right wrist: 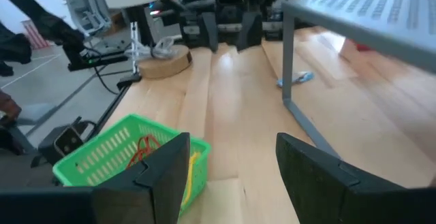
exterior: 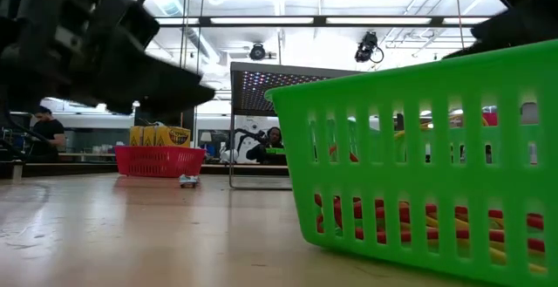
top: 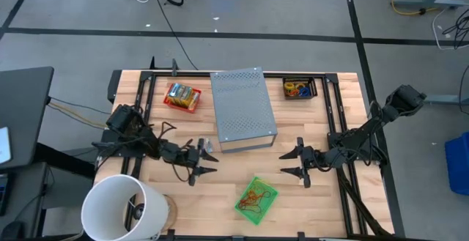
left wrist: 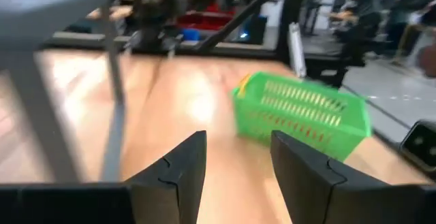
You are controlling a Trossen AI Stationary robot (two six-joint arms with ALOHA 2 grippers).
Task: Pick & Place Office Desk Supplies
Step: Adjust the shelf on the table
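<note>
The high camera looks straight down on my whole table (top: 183, 190). The low camera sits at tabletop level, very close to the green basket (exterior: 418, 156), facing the room behind. Each of my wrist cameras looks forward past my own fingers; both share that green basket (left wrist: 300, 115) (right wrist: 116, 152) with the overhead view.

No text, label or number can be read anywhere.
</note>
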